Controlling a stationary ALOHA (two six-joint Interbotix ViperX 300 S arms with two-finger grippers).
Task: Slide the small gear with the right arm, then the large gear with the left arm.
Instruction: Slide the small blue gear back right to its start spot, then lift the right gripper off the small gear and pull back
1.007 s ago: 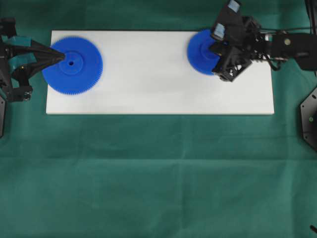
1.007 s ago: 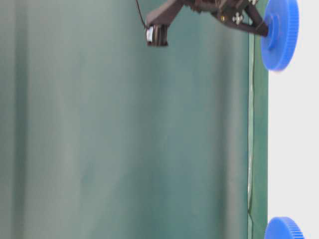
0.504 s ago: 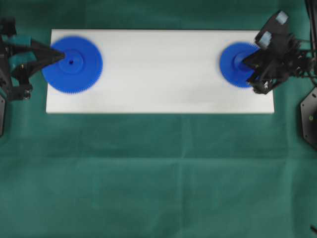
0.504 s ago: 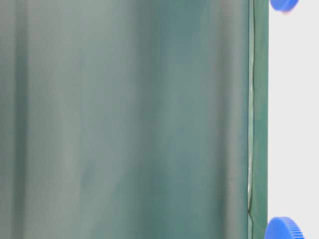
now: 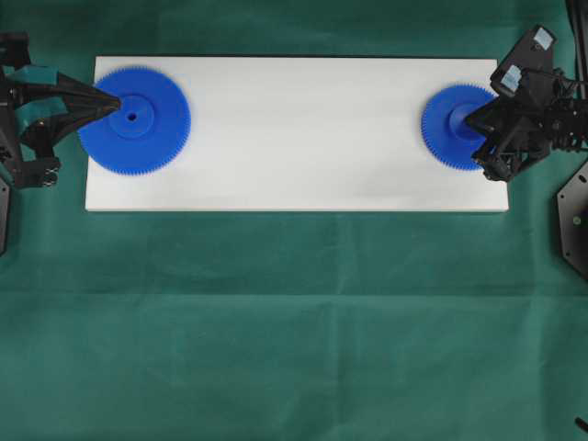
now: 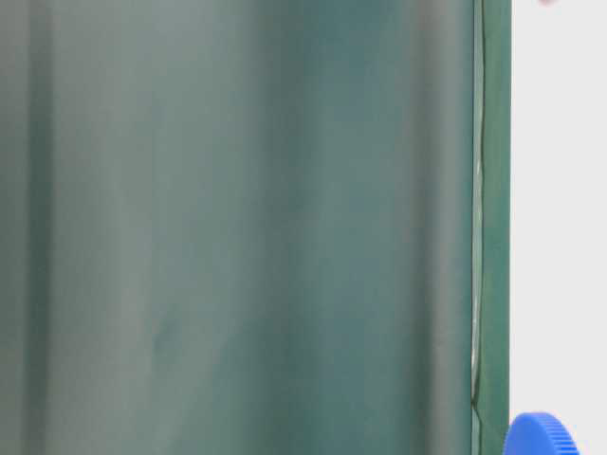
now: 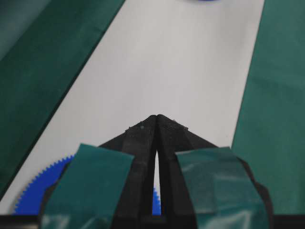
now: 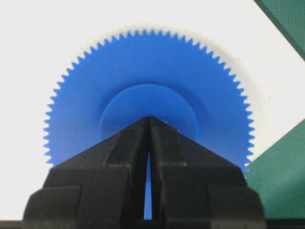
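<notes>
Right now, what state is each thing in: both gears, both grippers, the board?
small gear: flat on the board near its right end, right gripper's tips on the hub.
large gear: flat at the board's left end, overhanging the edge, left gripper's tips high above its hub.
right gripper: shut, tips together.
left gripper: shut, tips together.
white board: flat on the green cloth.

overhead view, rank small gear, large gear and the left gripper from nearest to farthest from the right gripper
1. small gear: under the right gripper tips, at the white board's right end.
2. large gear: far across the board, at its left end.
3. left gripper: tips over the large gear's hub; too close to that gear to rank apart with confidence.
</notes>
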